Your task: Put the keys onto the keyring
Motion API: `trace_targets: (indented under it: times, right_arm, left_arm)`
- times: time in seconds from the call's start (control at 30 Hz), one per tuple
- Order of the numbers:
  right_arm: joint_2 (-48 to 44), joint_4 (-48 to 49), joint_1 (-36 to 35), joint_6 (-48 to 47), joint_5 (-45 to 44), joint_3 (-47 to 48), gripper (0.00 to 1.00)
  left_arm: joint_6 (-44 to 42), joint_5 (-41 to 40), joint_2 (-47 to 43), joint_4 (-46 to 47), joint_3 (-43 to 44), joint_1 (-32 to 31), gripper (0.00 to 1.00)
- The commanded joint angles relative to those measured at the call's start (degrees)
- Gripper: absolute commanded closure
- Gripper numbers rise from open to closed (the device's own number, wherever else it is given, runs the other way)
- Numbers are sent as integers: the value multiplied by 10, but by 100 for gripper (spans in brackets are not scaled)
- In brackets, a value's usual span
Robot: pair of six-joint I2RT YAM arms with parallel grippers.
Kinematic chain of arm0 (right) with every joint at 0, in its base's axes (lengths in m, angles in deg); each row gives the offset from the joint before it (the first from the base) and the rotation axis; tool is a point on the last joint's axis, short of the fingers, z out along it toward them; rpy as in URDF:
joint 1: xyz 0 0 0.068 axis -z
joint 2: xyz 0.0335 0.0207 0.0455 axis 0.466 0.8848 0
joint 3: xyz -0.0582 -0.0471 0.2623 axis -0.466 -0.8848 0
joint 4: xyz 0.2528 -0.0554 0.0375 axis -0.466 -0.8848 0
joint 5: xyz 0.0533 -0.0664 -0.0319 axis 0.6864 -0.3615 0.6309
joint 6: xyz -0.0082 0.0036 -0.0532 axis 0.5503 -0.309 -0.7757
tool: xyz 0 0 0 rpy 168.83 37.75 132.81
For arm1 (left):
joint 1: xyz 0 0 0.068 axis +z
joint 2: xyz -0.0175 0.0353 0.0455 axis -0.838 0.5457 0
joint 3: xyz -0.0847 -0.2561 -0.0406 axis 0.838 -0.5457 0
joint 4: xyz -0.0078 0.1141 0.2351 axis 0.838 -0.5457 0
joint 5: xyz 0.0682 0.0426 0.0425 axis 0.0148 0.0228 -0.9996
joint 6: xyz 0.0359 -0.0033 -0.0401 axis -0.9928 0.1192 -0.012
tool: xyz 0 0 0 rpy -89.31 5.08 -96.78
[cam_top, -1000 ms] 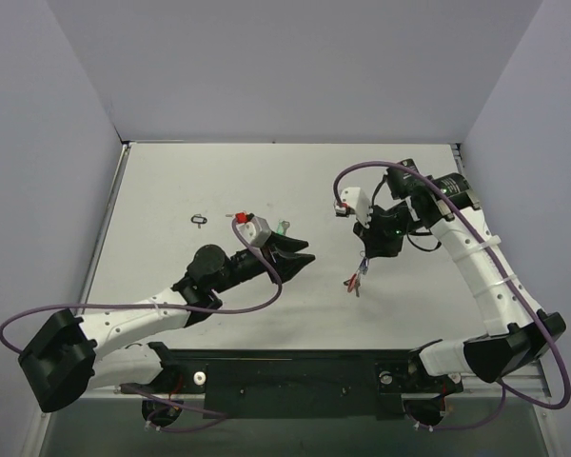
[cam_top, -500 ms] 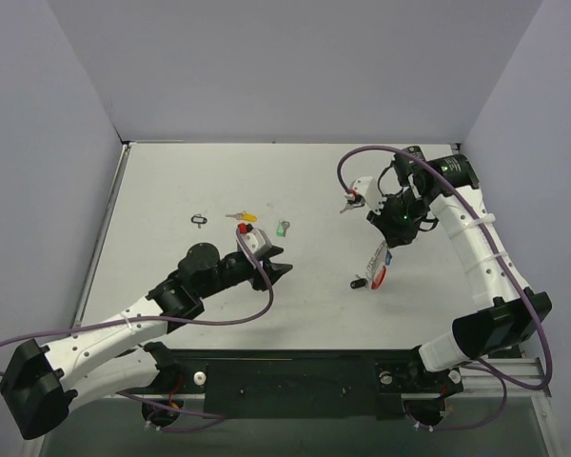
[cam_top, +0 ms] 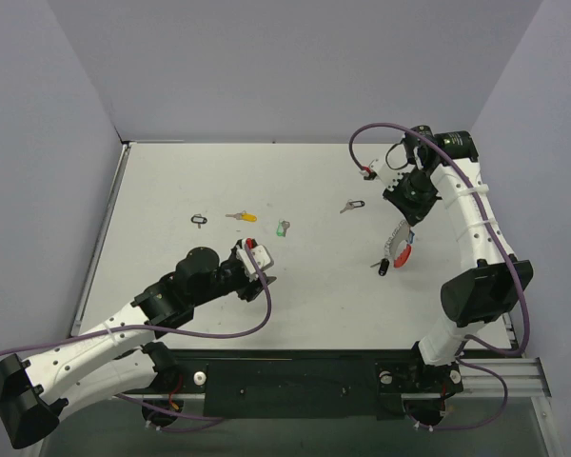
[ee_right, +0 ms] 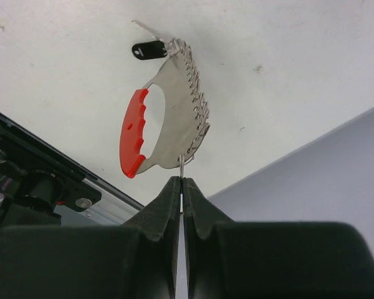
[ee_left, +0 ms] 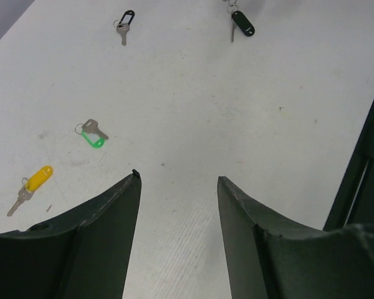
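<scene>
While right fingers [ee_right: 178,188] clamp keyring [ee_right: 174,93], left fingers [ee_left: 119,202] stand spread, empty, near green-tagged key [ee_left: 93,135].

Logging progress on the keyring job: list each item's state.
Left gripper, open, empty.
Right gripper, shut on keyring.
Keyring, hanging from it, black-tagged key attached.
Yellow-tagged key, loose on table.
Green-tagged key, loose on table.
Loop-tagged key, loose on table.
Small black loop, loose on table.

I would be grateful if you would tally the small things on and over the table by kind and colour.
Silver key with yellow plastic tag: 1
Silver key with green plastic tag: 1
Silver keys with black tags: 2
Silver metal keyring with red curved tag: 1
Small black loop: 1
Total: 6
</scene>
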Motion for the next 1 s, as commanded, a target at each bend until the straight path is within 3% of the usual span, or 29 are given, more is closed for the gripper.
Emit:
trace_targets:
  times: [0.0, 0.27, 0.47, 0.63, 0.97]
  right_arm:
    - [27, -36, 31, 16, -31, 64, 100]
    - [107, -24, 86, 27, -58, 186, 100]
    - [122, 37, 95, 28, -122, 167, 100]
    - [155, 87, 97, 40, -117, 167, 100]
    - [273, 87, 21, 41, -119, 220, 100]
  left_arm:
    - [-34, -54, -29, -19, 2, 0, 37]
    - [-49, -82, -18, -36, 5, 5, 35]
    - [-54, -92, 0, -55, 13, 7, 32]
    - [-55, -98, 0, -59, 11, 10, 31]
    - [-59, -102, -2, -61, 11, 19, 31]
